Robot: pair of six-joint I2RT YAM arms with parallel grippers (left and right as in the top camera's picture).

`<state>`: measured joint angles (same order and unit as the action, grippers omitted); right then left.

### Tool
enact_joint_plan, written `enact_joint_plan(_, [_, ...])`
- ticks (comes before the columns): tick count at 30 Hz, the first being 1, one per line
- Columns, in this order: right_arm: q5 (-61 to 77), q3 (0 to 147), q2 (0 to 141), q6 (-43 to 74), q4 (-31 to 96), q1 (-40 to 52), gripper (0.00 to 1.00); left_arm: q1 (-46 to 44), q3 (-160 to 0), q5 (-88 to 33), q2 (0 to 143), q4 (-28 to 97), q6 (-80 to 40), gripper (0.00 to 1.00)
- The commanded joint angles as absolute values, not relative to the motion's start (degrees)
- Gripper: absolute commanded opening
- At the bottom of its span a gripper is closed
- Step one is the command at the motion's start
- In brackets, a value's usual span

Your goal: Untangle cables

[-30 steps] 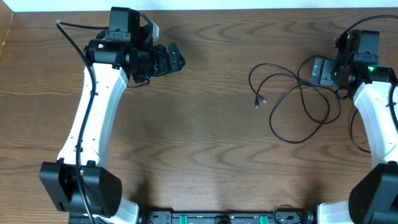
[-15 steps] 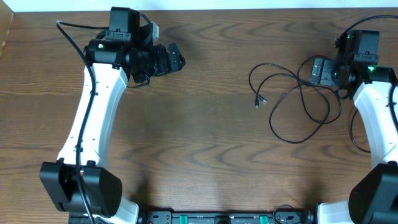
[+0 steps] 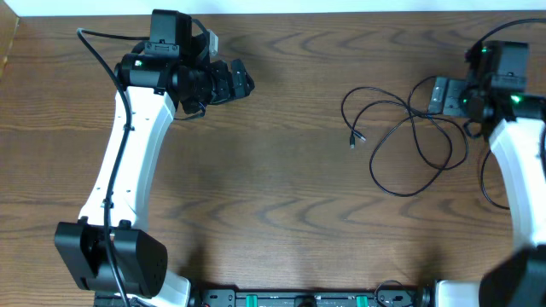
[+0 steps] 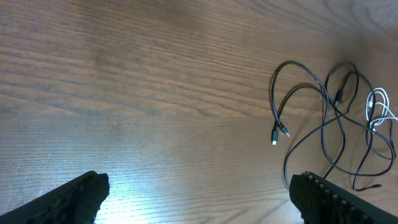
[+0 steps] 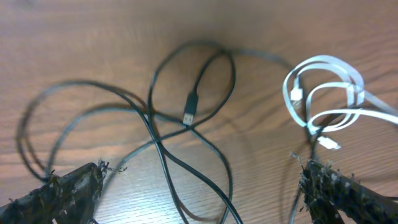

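Observation:
Two thin black cables [image 3: 415, 124] lie looped over each other at the right of the table, two plug ends at the left pointing to the near edge. In the right wrist view the black cables [image 5: 155, 140] cross under my open right gripper [image 5: 202, 174], and a coiled white cable [image 5: 322, 61] lies just right of them, above the right fingertip. From overhead the right gripper [image 3: 437, 95] hovers over the tangle's upper right edge. My left gripper [image 3: 246, 78] is open at the far left, well away; its view shows the black cables [image 4: 326, 124] and the white one [image 4: 379, 109] far right.
A bare wooden table [image 3: 281, 188] stretches between the arms. Thick black arm wires run by the right arm [image 3: 520, 162], close to the tangle. The arm bases stand at the near edge.
The right arm and its gripper have shifted slightly to the right and back. The left arm and the cables have not moved.

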<state>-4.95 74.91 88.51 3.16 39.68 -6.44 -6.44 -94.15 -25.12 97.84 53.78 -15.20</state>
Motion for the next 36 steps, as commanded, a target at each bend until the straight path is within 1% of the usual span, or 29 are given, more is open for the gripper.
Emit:
enact_joint_plan(1, [-5.7,75.3,78.4,2.7,39.7,-6.3,0.99,-6.4,-94.2,-24.8,98.5,54.0,-15.1,0.98])
enact_joint_plan(7, [-5.7,75.3,65.0,2.7,39.7,-5.6,0.99,-6.4,-94.2,-24.8,98.5,54.0,-15.1,0.98])
enact_joint_plan(17, [-7.6,75.3,37.8,2.2,40.9,0.7,0.99,-6.4,-94.2,-24.8,98.5,54.0,-15.1,0.98])
enact_joint_plan(25, [-5.4,74.5,16.6,2.3,51.3,1.9,0.99,-6.4,-94.2,-24.8,98.5,54.0,-15.1,0.98])
enact_joint_plan(30, [-4.1,70.4,7.8,2.3,51.9,1.4,0.99,-6.4,-94.2,-24.8,98.5,54.0,-15.1,0.98])
enact_joint_plan(36, [-4.1,60.4,0.3,2.6,49.9,1.3,0.99,-6.4,-94.2,-24.8,98.5,54.0,-15.1,0.98])
